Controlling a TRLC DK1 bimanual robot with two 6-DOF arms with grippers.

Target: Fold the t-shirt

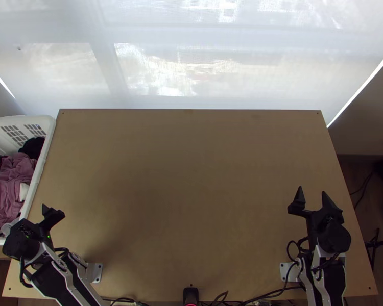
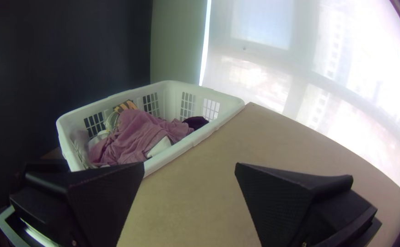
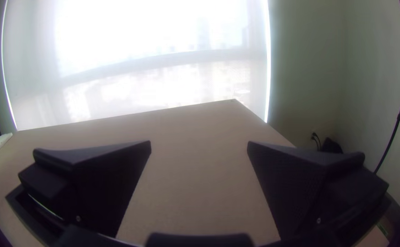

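Observation:
In the top view my left gripper is at the table's lower left, beside the basket. My left gripper stands open in its wrist view, with nothing between its fingers. My right gripper is over the lower right of the table in the top view. Its fingers are wide apart in the right wrist view, where my right gripper holds nothing. A mauve cloth lies bunched in the basket; the left wrist view shows the same mauve cloth. Whether it is a t-shirt I cannot tell.
The white laundry basket stands against the left side of the wooden table. Dark cloth and white cloth are also inside it. Cables run along the table's near edge, by a small black device.

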